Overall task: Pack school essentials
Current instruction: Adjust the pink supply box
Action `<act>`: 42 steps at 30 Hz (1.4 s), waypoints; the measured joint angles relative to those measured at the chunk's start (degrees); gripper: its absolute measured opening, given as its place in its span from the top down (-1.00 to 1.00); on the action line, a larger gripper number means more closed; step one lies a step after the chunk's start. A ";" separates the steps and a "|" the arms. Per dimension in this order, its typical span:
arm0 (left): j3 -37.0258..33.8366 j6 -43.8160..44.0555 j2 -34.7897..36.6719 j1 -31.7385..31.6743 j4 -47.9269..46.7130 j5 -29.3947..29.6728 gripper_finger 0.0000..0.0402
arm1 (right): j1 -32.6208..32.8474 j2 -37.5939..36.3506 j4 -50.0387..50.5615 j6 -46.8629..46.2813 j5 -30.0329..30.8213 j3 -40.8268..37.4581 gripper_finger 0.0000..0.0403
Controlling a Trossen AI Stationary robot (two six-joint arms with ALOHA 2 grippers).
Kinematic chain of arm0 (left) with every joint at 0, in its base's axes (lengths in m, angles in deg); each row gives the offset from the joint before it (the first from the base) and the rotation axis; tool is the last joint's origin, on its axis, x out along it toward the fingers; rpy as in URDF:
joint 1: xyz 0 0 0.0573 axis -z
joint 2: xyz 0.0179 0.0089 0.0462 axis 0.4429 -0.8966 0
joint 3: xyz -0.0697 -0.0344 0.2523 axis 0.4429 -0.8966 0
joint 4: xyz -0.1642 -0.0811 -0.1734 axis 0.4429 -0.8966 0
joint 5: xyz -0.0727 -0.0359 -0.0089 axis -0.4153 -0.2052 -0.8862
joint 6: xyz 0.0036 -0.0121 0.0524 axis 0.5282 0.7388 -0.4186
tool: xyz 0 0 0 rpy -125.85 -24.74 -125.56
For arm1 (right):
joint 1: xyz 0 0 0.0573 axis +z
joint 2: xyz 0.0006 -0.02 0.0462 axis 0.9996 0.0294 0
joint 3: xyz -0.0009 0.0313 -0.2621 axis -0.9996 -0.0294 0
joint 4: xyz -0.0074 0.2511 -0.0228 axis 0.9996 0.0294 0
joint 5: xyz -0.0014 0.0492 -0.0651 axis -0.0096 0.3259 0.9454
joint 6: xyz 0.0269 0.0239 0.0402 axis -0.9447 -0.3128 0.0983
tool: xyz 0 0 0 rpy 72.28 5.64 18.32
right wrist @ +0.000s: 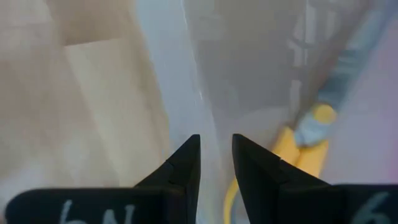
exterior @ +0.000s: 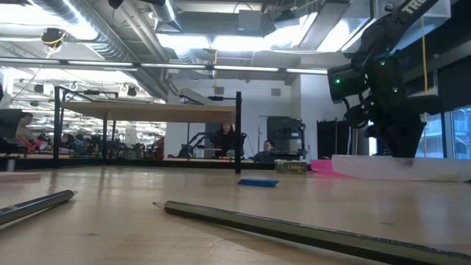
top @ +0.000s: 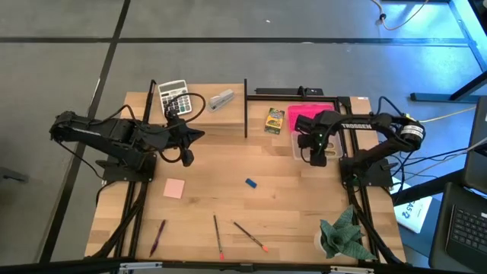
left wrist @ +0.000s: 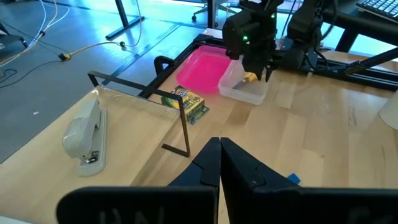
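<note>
Right gripper (top: 315,157) hangs over the clear box (left wrist: 244,91), jaws slightly apart and empty, scissors (right wrist: 298,158) lying inside. Light, stiff, slick: I'd grab the yellow handles. Left gripper (left wrist: 220,163) is closed, empty, waiting mid-table.

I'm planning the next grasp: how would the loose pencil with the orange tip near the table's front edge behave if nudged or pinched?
The pencil is thin and lies flat on the bare wooden table, so a sideways nudge would probably set it rolling or pivoting. It looks straight and stiff, likely light. Being so low, it probably leaves little to pinch and may slip out.
</note>
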 joint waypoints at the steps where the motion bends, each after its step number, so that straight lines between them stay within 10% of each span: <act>1: 0.00 0.00 0.00 0.00 0.00 0.00 1.00 | 0.78 -0.02 -0.03 0.03 -0.33 0.00 0.53; 18: 0.00 0.02 0.00 0.00 0.00 0.00 1.00 | 7.20 -0.02 -0.83 -0.42 -0.32 0.60 0.53; 33: 0.00 0.02 0.00 -0.02 0.00 0.00 1.00 | 3.94 -0.02 5.34 -16.87 4.52 18.81 0.53; 42: 0.00 0.01 0.00 0.00 -0.04 0.00 1.00 | 7.41 0.00 -10.96 -17.89 5.03 23.08 0.53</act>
